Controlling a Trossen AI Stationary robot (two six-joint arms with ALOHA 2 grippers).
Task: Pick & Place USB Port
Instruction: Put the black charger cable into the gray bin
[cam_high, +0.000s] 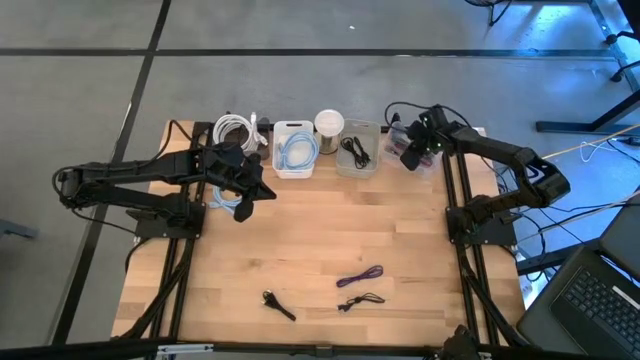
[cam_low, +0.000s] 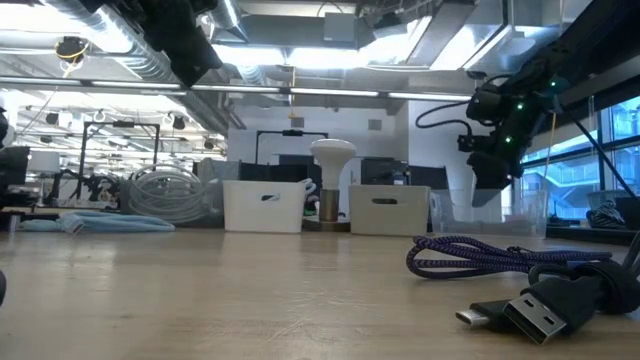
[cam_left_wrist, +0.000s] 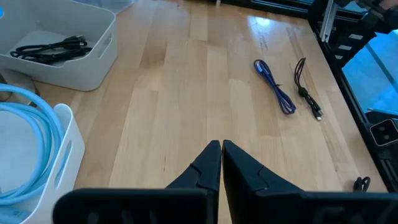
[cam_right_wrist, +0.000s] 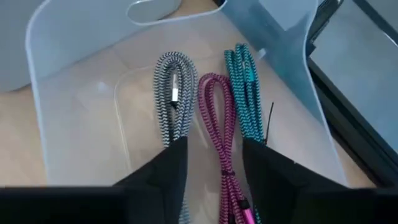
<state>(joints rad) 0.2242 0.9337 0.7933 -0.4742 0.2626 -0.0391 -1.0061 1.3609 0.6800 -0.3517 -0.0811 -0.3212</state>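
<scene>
**Right gripper opens over the clear bin of braided cables**

Starting at the left, our left gripper (cam_high: 243, 190) hangs above the table's rear left, beside the bin with the light-blue cable (cam_high: 296, 152), its fingers (cam_left_wrist: 211, 171) pressed together and holding nothing. It waits.

Toward the middle front of the table lie the loose cables: a black cable (cam_high: 279, 305), a purple braided cable (cam_high: 360, 276) and a thin black cable (cam_high: 361, 300), all well apart from either arm. At table level, a USB plug (cam_low: 520, 312) shows on the nearest one.

At the right rear, our right gripper (cam_right_wrist: 214, 162) sits over the clear bin (cam_right_wrist: 62, 93), fingers spread. Directly between them lies the pink braided cable (cam_right_wrist: 217, 118), with a black-and-white cable (cam_right_wrist: 174, 93) and a teal cable (cam_right_wrist: 245, 74) just beside it. Nothing is pinched.

We judge this a release into the bin. To do it well, we should lift straight up with the fingers wide, so no loop snags and drags out, then swing toward the front cables.
</scene>
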